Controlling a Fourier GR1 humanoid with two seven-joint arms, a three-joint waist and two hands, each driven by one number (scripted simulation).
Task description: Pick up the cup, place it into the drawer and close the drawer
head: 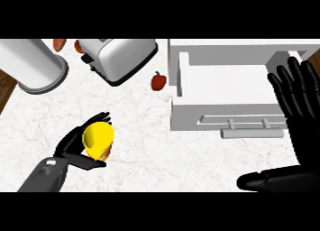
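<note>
A yellow cup [99, 138] lies in my left hand [73, 143], whose fingers and thumb curl round it above the marble counter at the lower left. The white drawer [223, 80] stands pulled open at the right, its inside bare and its bar handle [250, 132] facing me. My right hand [302, 101] is open at the far right, fingers straight and pointing up over the drawer's right side.
A silver toaster [117, 57] stands at the back, left of the drawer. A white cylindrical canister [29, 65] sits at the back left. A small red pepper [159, 80] lies between toaster and drawer. The counter's left edge [4, 110] meets dark wood floor.
</note>
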